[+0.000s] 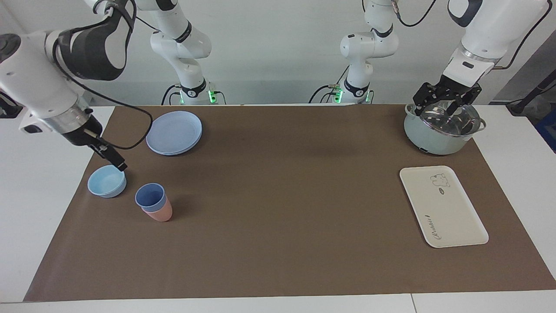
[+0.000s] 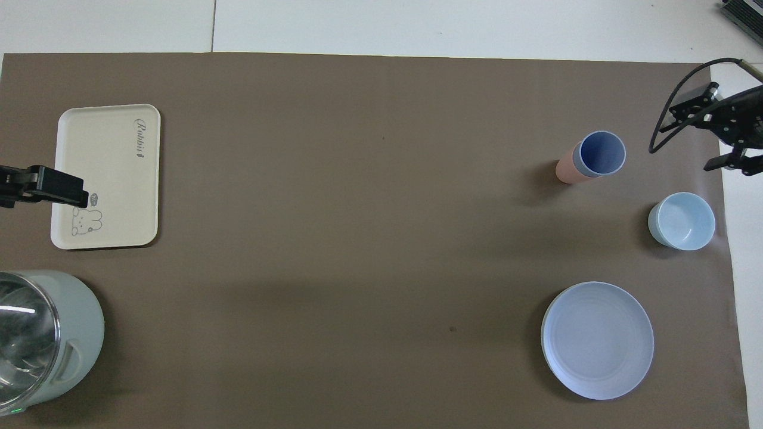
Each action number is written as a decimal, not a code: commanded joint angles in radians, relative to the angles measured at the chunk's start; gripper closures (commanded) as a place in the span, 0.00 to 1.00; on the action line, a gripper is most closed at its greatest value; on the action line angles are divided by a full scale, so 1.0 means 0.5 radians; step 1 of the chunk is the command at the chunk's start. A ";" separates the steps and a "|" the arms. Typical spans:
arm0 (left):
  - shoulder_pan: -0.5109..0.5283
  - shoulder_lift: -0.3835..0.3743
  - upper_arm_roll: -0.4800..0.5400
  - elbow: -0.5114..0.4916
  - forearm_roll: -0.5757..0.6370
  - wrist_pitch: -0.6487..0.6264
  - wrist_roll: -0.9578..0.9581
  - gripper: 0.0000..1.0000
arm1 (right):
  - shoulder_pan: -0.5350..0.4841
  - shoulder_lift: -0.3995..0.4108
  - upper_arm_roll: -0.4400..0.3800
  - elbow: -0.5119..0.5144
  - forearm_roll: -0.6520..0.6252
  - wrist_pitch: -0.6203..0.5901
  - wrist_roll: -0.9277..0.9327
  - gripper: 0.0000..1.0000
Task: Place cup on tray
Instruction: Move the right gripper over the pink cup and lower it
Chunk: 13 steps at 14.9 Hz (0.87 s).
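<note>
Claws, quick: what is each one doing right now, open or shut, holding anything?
Left claw: open, empty, up over the tray.
Right claw: empty, over the bowl; open.

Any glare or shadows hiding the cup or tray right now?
Facing view: cup and tray evenly lit, only soft shadows; glare sits on the pot lid. Overhead view: the left gripper overlaps the tray's edge; a reflection streaks the lid.
</note>
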 commanded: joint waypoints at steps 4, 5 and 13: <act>0.018 -0.024 -0.014 -0.028 0.031 -0.010 -0.008 0.00 | -0.099 0.474 0.020 0.358 0.225 0.072 0.364 0.02; 0.018 -0.024 -0.014 -0.028 0.031 -0.013 -0.008 0.00 | -0.114 0.526 0.020 0.364 0.271 0.081 0.364 0.02; 0.018 -0.024 -0.014 -0.028 0.031 -0.013 -0.008 0.00 | -0.136 0.818 0.029 0.383 0.486 0.078 0.493 0.00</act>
